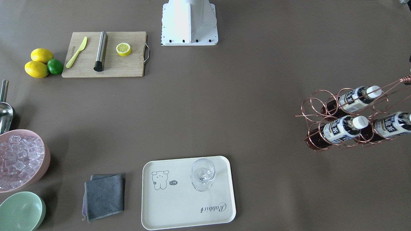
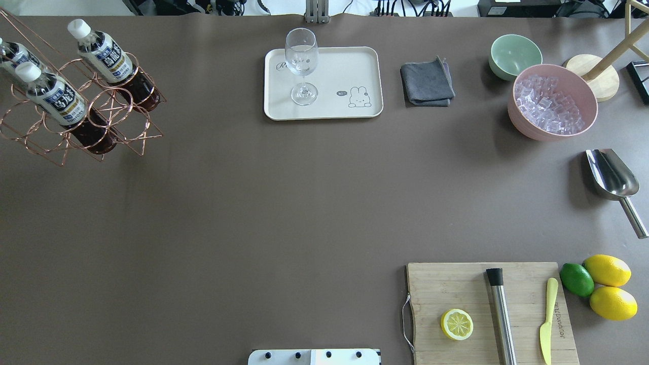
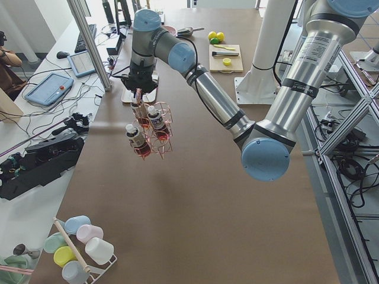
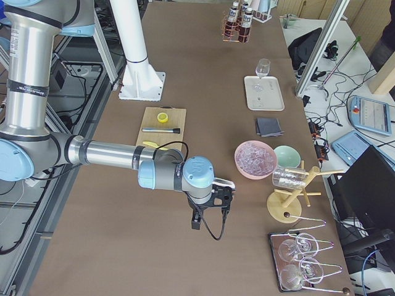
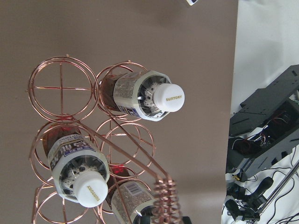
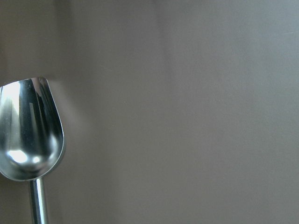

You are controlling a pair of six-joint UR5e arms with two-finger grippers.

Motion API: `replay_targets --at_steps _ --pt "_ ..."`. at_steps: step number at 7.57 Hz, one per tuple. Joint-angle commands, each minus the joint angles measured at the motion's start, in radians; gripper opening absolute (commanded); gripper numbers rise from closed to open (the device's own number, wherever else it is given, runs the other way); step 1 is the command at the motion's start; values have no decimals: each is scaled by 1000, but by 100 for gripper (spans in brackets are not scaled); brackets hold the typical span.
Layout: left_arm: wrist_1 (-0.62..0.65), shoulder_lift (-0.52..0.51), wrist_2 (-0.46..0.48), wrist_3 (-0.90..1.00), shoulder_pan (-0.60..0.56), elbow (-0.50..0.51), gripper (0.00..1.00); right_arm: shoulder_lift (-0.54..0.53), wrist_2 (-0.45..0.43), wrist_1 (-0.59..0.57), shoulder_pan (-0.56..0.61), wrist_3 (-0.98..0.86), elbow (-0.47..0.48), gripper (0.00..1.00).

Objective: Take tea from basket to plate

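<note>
**Task items**
- Rose-gold copper wire basket (image 2: 127,121) with six round ring cells and a tall handle coiled at the top. It is at the far left of the table (image 2: 253,203). It hangs clear of the table.
- Three small clear plastic bottles of dark red-brown tea with white screw caps and white-and-dark labels, all in the basket. One is in a far cell (image 2: 101,50), one in a nearer cell (image 2: 48,94), and one is cut by the left edge (image 2: 12,53). The other three cells are empty.
- Cream-white rectangular plate (image 2: 339,71) with rounded corners and a cartoon drawing, at the far middle of the table, well apart from the basket. A clear stemmed glass (image 2: 301,66) stands upright on its left part.

**Arms**
- Left tool (image 3: 141,89): directly above the basket, at the coiled top of the handle. It is pinching the handle.
- Right tool (image 4: 210,216): above bare table at the right end, near the steel scoop (image 2: 611,175). It is spread.

**Other items**
- Folded grey cloth (image 2: 427,81), just right of the plate.
- Mint-green bowl (image 2: 514,56), far right.
- Pink bowl of ice cubes (image 2: 552,101), beside the green bowl.
- Bamboo cutting board (image 2: 456,289), near right. On it lie a half lemon (image 2: 457,324), a steel cylinder with a black tip (image 2: 501,317) and a yellow-green plastic knife (image 2: 547,319).
- Two lemons (image 2: 607,270) and a lime (image 2: 576,279), just right of the board.
</note>
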Motion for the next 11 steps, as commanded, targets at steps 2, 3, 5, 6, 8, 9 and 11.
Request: replay_targets --at_steps 2,3,5,6,8,9,11 --pt "43 -77 60 -240 224 -109 0 3 1 0 0 0 13 100" --pt "105 -132 101 -258 282 -109 0 2 2 9 0 0 25 100" --pt "143 -221 128 -339 370 -106 0 -5 33 163 0 0 10 100" --pt "146 -265 147 -392 413 -102 0 -8 56 208 -2 0 10 100" --pt "147 -337 244 -502 534 -91 0 -5 148 227 -16 -6 13 100" --pt "149 -374 261 -537 560 -76 0 -23 203 263 16 -8 31 100" --pt "147 -422 276 -605 599 -45 0 -25 286 418 -29 -2 -19 100"
